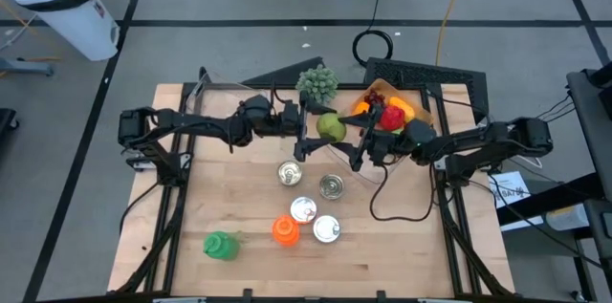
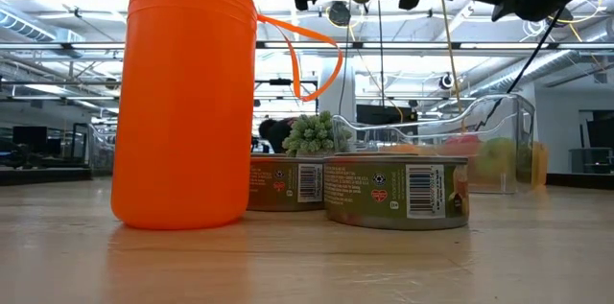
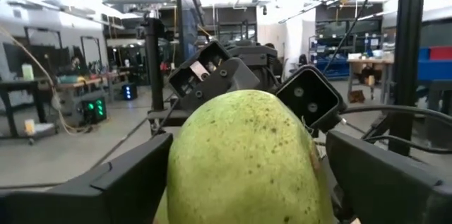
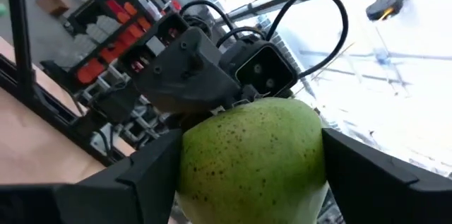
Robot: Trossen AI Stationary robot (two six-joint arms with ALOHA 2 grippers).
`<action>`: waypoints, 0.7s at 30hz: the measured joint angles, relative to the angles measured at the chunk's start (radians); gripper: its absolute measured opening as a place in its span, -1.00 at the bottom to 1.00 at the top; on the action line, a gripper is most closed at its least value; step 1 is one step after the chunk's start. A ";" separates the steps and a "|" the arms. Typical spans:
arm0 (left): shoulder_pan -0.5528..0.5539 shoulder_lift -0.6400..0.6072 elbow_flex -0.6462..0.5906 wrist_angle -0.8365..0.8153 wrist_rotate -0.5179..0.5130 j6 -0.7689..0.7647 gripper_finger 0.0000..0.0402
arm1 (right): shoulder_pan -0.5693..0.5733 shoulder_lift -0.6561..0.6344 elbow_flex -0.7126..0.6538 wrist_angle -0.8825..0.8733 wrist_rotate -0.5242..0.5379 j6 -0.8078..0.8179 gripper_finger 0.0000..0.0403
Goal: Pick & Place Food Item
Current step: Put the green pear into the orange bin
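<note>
Above the wooden table [image 1: 239, 198], green pear [image 1: 331, 127] between both claws, left claw [image 1: 308, 127] released, right claw's [image 1: 350, 133] grip unclear.

- We count four tin cans [image 1: 290, 174], [image 1: 331, 186], [image 1: 303, 210], [image 1: 326, 229].
- One pear [image 1: 331, 127], between the jaws.
- One orange bottle [image 1: 284, 231].
- One green bottle [image 1: 221, 245].
- One succulent plant.

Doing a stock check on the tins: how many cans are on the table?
4. One sits nearest the arms, one to its right, one beside the orange bottle, and one right of that bottle. None seem hidden.
</note>
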 joint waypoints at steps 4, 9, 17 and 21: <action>0.003 -0.001 0.000 0.004 -0.014 -0.043 0.97 | 0.000 0.000 0.002 -0.029 0.067 0.007 0.42; 0.018 -0.071 -0.002 -0.055 -0.018 -0.045 0.94 | 0.002 -0.022 0.003 -0.095 0.187 0.033 0.41; 0.063 -0.326 0.000 -0.448 -0.082 0.015 0.94 | -0.054 -0.181 -0.056 -0.394 0.480 0.312 0.40; 0.067 -0.382 0.001 -0.661 -0.162 0.041 0.94 | -0.128 -0.302 -0.123 -0.589 0.655 0.443 0.40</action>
